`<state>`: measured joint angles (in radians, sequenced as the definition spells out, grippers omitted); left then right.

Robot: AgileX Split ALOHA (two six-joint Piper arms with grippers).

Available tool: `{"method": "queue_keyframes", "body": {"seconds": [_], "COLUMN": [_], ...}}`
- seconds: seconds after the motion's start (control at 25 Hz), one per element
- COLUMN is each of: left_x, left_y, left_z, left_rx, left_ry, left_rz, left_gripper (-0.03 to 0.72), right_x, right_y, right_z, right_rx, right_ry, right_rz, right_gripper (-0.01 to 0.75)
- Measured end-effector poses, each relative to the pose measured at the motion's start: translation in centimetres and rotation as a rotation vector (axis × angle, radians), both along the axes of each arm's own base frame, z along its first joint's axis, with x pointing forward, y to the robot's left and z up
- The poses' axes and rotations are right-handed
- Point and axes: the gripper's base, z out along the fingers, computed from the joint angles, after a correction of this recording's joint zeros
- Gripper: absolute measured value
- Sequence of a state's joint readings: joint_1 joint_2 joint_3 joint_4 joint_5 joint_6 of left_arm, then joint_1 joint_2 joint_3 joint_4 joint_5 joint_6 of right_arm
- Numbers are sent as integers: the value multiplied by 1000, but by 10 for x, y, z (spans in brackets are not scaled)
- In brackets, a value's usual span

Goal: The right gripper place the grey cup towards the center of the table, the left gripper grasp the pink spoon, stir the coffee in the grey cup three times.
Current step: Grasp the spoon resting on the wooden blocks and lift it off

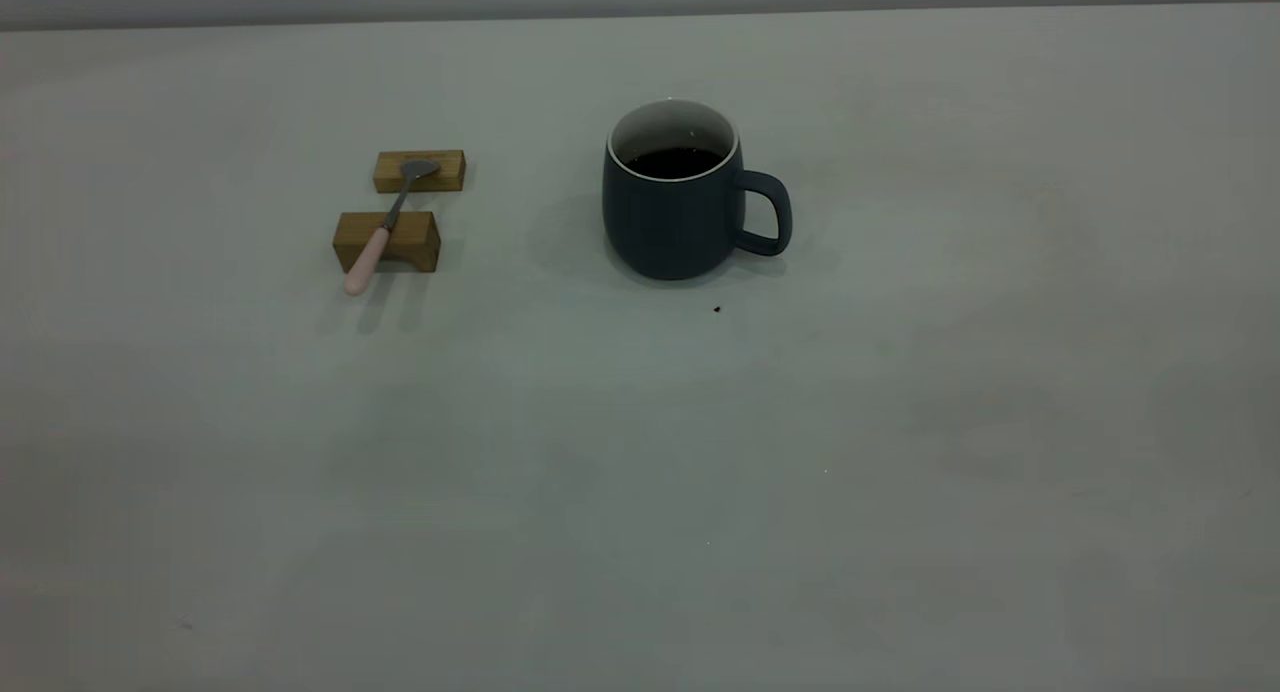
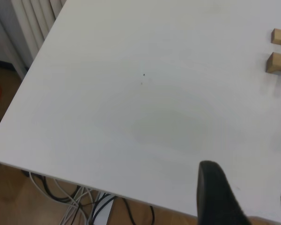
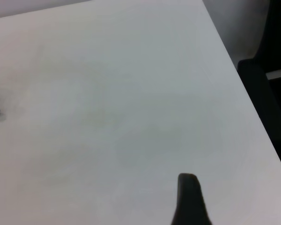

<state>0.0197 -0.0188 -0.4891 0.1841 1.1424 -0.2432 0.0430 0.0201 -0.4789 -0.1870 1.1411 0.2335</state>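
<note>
Pink spoon [image 1: 385, 224] across blocks, handle twd camera.

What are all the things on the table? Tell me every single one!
cup: one, dark blue-grey with a white rim, near the middle of the table, handle toward the right arm's side
coffee: dark, almost black, inside the cup
spoon: one, pink handle and grey metal bowl, lying across the two blocks
blocks: two, brown wood, on the left arm's side of the cup
speck: one, dark, tiny, just in front of the cup
table: one, off-white
left claw: black, over the table's edge, far from the blocks
right claw: black, over bare table
</note>
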Motion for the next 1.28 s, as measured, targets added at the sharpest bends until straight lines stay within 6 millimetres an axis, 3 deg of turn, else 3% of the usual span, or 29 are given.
{"method": "queue_keyframes", "body": {"seconds": [1.12, 1.28], "left_x": [0, 20], "left_y": [0, 0], "left_z": [1, 17], "left_rx": [11, 31], "left_ry": [-2, 33], "left_rz": [-9, -38], "left_gripper": [415, 429], "right_x": [1, 1], "right_y": [7, 7], "right_z": [-3, -3], "right_rx": [16, 16], "right_ry": [18, 18], "right_rz": [80, 80], "right_gripper": [504, 490]}}
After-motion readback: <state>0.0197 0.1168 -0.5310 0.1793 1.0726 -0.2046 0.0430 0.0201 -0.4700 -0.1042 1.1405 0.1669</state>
